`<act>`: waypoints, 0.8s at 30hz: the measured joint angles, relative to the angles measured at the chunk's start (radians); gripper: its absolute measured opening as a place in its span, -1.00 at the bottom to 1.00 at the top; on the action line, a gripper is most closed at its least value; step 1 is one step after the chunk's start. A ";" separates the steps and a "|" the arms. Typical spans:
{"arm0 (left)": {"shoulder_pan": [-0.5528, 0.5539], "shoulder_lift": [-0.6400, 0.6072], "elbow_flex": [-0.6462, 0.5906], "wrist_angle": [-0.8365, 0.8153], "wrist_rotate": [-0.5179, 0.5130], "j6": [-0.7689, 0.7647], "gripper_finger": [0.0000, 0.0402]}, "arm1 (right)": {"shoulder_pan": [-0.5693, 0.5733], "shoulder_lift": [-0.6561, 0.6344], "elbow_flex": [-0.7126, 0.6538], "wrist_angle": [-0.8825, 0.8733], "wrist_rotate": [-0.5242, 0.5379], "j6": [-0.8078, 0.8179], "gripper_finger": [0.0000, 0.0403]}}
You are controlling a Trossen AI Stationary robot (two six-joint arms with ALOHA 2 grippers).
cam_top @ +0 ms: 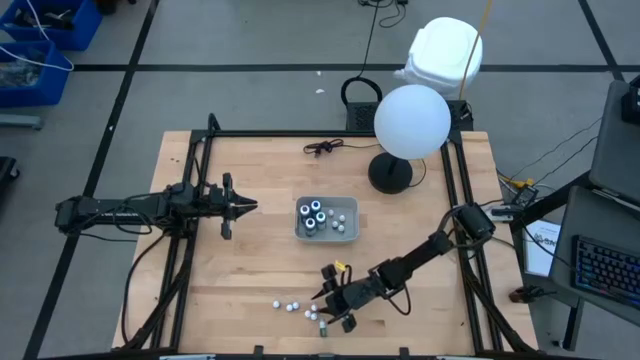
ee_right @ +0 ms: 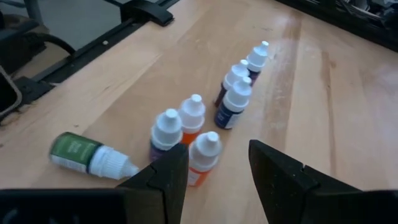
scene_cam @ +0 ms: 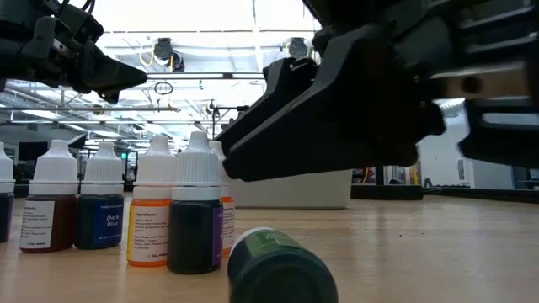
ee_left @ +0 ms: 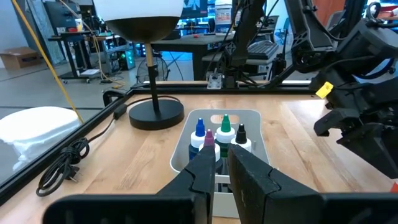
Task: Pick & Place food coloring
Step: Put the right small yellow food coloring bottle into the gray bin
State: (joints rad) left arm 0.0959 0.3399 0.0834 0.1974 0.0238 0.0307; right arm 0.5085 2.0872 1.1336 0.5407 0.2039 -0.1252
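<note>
Food coloring bottles [ee_right: 205,127]: right gripper [ee_right: 217,168] poised over them, fingers apart, empty.
Next it must drop onto one; left gripper [ee_left: 219,171] waits nearly closed beside the tray [cam_top: 348,232].

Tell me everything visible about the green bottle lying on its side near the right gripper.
The green bottle is a small dropper bottle with a dark green label and a white ribbed cap tapering to a nozzle. It looks like plastic. It lies toppled on the bare wooden table, cap still on, apart from the six upright bottles clustered beside it. Nothing touches it but the tabletop. The right gripper hovers open over the cluster, not on it. In the low view its round base faces the camera.
</note>
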 joint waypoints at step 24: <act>0.000 0.000 0.000 0.001 0.000 -0.002 -0.75 | -0.027 0.000 0.000 0.008 -0.105 -0.036 -0.22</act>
State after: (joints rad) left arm 0.0959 0.3400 0.0834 0.1982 0.0236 0.0292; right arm 0.4819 2.0872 1.1339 0.5482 0.0990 -0.1609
